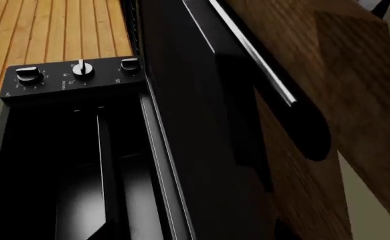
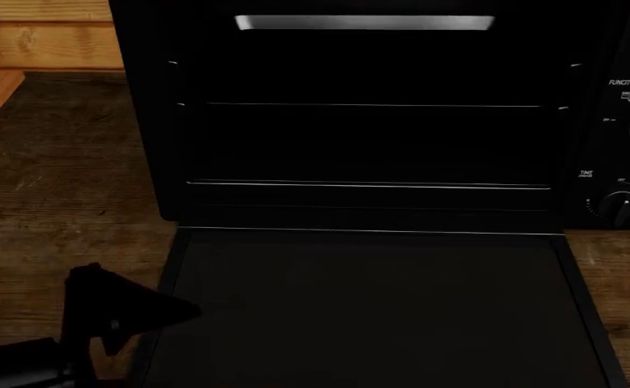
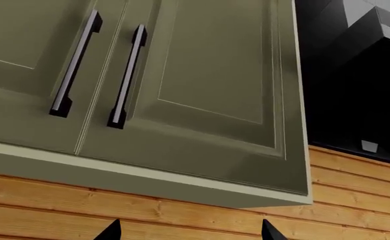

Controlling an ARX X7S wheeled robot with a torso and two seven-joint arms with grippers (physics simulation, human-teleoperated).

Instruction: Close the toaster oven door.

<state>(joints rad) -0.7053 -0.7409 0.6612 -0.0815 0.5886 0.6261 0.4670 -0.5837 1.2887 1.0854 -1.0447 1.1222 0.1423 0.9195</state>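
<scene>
The worktop (image 2: 56, 186) is dark brown wood grain, and behind it runs a wall of pale horizontal planks (image 2: 50, 36). The toaster oven (image 2: 142, 121) stands on this worktop, its back toward the planks, and it fills most of the head view. Its cavity is open — two wire racks (image 2: 369, 185) cross it one above the other, and a bright strip (image 2: 363, 22) shows near the cavity's top. No food or tray can be made out on the racks; the inside is too dark to tell more. On the oven's right panel sit round knobs (image 2: 620, 202) with small white labels.

The toaster oven door (image 2: 369, 307) lies folded down flat in front of the oven, hinged at the cavity's lower edge and reaching out over the worktop toward the robot. In the left wrist view its slim silver bar handle (image 1: 252, 50) runs along the door's far long edge.

The left gripper (image 2: 99, 319) shows as a dark wedge just beside the door's left edge; whether its jaws are spread or pressed together I cannot tell.

The right gripper (image 3: 191, 232) points up at pale green wall cabinets (image 3: 208, 75) with silver bar handles (image 3: 126, 75) — its two jaw tips stand well apart, holding nothing.
</scene>
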